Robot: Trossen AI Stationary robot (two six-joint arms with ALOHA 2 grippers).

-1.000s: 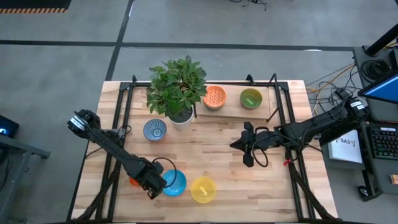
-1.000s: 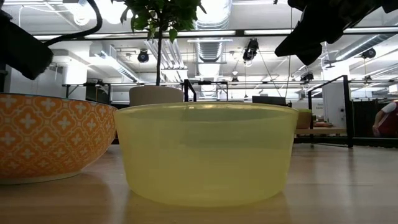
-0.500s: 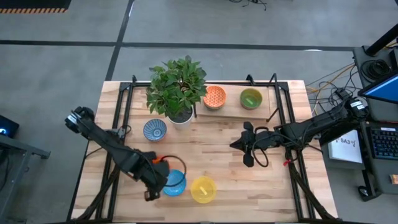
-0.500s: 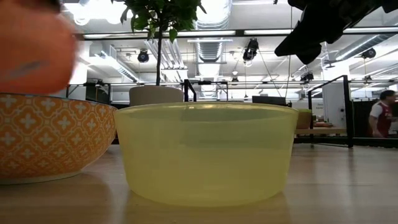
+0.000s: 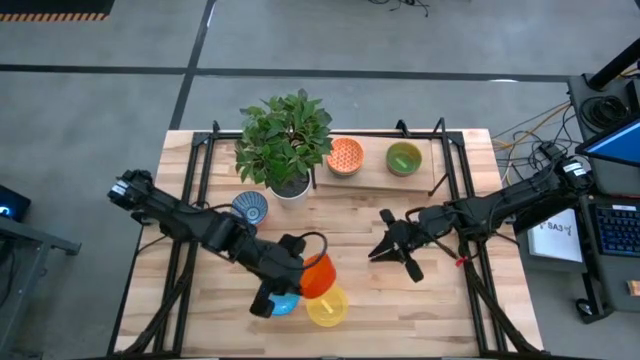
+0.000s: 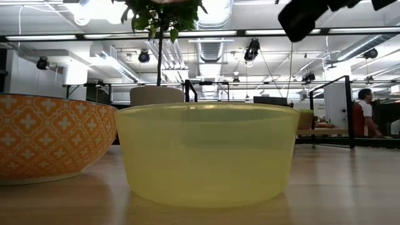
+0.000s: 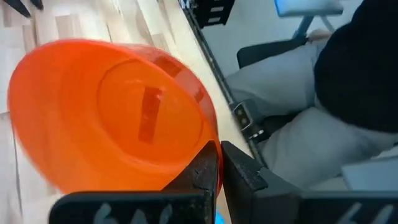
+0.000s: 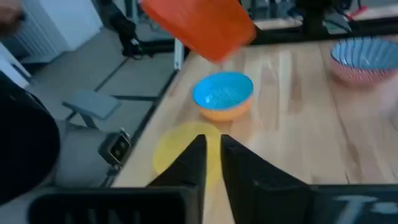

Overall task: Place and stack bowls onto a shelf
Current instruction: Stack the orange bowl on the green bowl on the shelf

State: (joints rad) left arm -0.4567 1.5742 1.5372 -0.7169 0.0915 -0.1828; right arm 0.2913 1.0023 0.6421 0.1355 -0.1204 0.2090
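My left gripper [image 5: 302, 268] is shut on a plain red bowl [image 5: 317, 277], held in the air over the near middle of the table. A bowl, blue inside and orange patterned outside [image 8: 222, 112], and a yellow bowl [image 5: 327, 306] rest on the table just below it. A blue-white patterned bowl [image 5: 249, 207] stands near the plant pot. An orange patterned bowl [image 5: 345, 155] and a green bowl [image 5: 404, 157] stand on the shelf [image 5: 375, 176] at the far edge. My right gripper [image 5: 378, 250] is slightly open and empty, right of the red bowl. My left gripper holds the red bowl by its rim [image 7: 208, 138], one finger inside the bowl and one outside. The fingers come slanting from the table's left. The bowl is lifted clear and tipped, its open side toward the wrist.
A leafy plant in a white pot [image 5: 285, 140] stands at the far left beside the shelf. Black metal posts [image 5: 448, 160] frame the shelf. A seated person [image 7: 323, 93] is beyond the table's edge. Bare tabletop lies between the plant pot and my right gripper.
My left gripper has risen from the near left corner and swung toward the table's right with the red bowl, now clear of the table by the blue and yellow bowls. My right gripper has shifted slightly toward the near edge and turned.
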